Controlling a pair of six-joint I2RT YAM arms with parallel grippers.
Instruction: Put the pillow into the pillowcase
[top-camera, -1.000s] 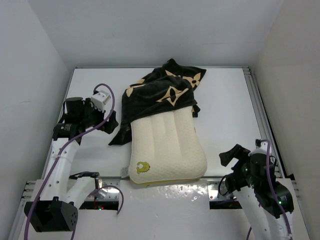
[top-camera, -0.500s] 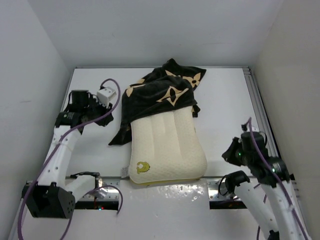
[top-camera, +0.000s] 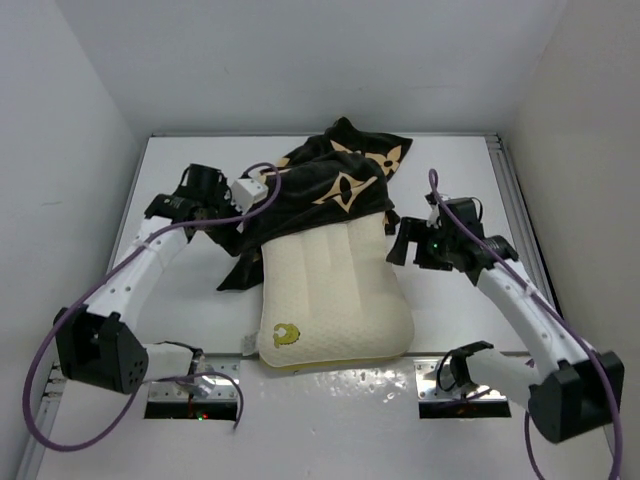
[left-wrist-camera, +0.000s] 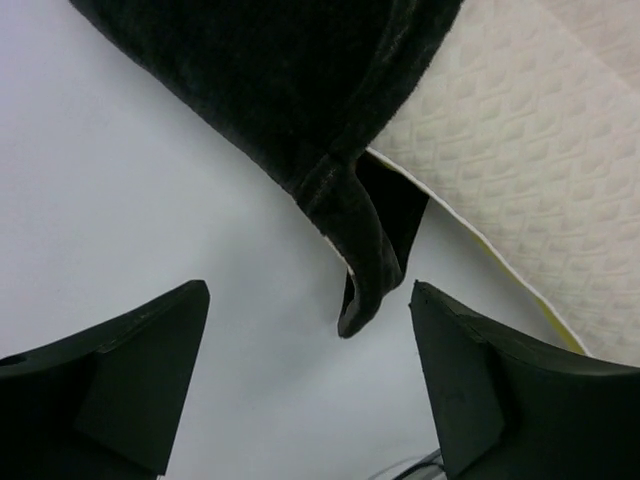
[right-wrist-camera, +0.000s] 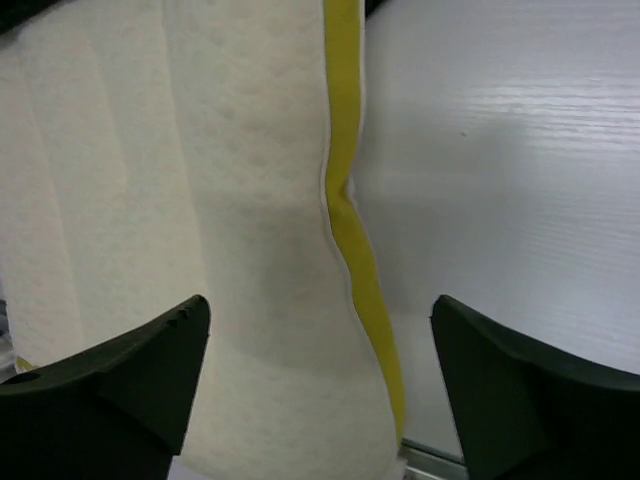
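The cream pillow (top-camera: 335, 290) lies in the middle of the table, its far end tucked into the black flower-printed pillowcase (top-camera: 320, 185). My left gripper (top-camera: 237, 228) hovers open at the pillowcase's left hem. In the left wrist view the black pillowcase (left-wrist-camera: 290, 90) droops a loose corner between my gripper's (left-wrist-camera: 310, 330) spread fingers, and the quilted pillow (left-wrist-camera: 530, 150) shows to the right. My right gripper (top-camera: 402, 243) is open beside the pillow's right side. Seen from the right wrist, that gripper (right-wrist-camera: 320, 340) straddles the pillow (right-wrist-camera: 230, 200) and its yellow side band (right-wrist-camera: 346, 200) without touching.
White walls close in the white table (top-camera: 450, 180) on three sides. A metal rail (top-camera: 512, 210) runs along the right edge. Two mounting plates (top-camera: 465, 385) sit at the near edge by the arm bases.
Both arms swung away from the table's outer sides toward the pillow. The left gripper now hangs at the pillowcase's left hem, the right over the pillow's right edge.
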